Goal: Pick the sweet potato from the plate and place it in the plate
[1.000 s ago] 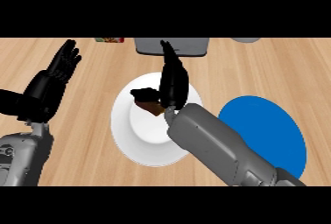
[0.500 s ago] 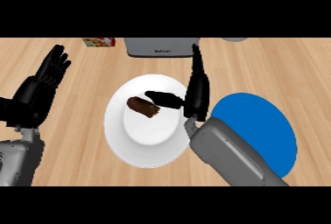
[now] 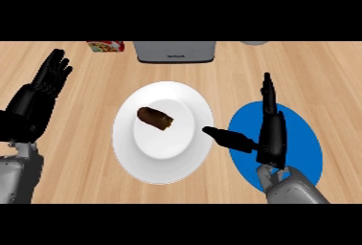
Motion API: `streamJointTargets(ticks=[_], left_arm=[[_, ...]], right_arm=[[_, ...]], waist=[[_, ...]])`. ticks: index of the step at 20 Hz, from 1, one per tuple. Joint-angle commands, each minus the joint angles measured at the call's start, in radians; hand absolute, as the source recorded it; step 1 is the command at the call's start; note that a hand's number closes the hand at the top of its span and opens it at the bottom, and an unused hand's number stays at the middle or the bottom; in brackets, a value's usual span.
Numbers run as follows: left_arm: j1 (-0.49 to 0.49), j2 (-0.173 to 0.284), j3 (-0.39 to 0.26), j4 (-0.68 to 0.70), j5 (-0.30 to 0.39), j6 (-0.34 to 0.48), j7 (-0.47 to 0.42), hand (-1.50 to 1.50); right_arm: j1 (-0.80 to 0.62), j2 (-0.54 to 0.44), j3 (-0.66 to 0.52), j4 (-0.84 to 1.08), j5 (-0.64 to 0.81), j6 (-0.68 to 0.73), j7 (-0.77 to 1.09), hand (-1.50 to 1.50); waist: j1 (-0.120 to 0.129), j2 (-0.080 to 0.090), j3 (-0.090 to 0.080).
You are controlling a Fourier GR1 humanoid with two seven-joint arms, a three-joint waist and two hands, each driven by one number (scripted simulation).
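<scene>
A brown sweet potato (image 3: 156, 117) lies on the white plate (image 3: 164, 162) in the middle of the counter. To its right sits a blue plate (image 3: 300, 139) with nothing on its visible part. My right hand (image 3: 270, 134) stands open over the blue plate's left edge, fingers straight and pointing away, thumb stretched toward the white plate's rim. It holds nothing and is apart from the sweet potato. My left hand (image 3: 39, 103) rests open at the left edge, fingers up.
A grey appliance (image 3: 175, 51) stands at the back centre of the wooden counter. A small colourful box (image 3: 106, 46) lies to its left. A grey object (image 3: 254, 42) peeks in at the back right.
My right hand has drawn back to the right, from over the sweet potato on the white plate to the blue plate's edge. The sweet potato stays on the white plate.
</scene>
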Motion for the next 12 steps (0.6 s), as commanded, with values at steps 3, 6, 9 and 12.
streamJointTargets(ticks=[3, 6, 9, 12], left_arm=[[-0.008, 0.024, 0.046, -0.050, 0.040, -0.044, 0.062, 0.00], [0.001, -0.013, 0.013, 0.006, -0.020, -0.018, -0.008, 0.00], [0.018, -0.011, 0.023, -0.063, 0.002, -0.026, 0.045, 0.00], [0.004, -0.039, -0.005, -0.016, -0.046, -0.016, 0.011, 0.00]], right_arm=[[0.184, -0.084, -0.092, -0.145, -0.048, 0.109, -0.093, -1.50], [0.343, -0.147, -0.133, -0.243, -0.133, 0.169, -0.206, -1.50], [0.417, -0.156, -0.202, -0.198, -0.183, 0.222, -0.341, -1.50], [0.437, -0.131, -0.199, -0.227, -0.077, 0.191, -0.319, -1.50]], waist=[[0.006, 0.002, 0.000], [0.000, 0.002, 0.000], [0.005, 0.002, 0.000], [0.005, 0.002, 0.000]])
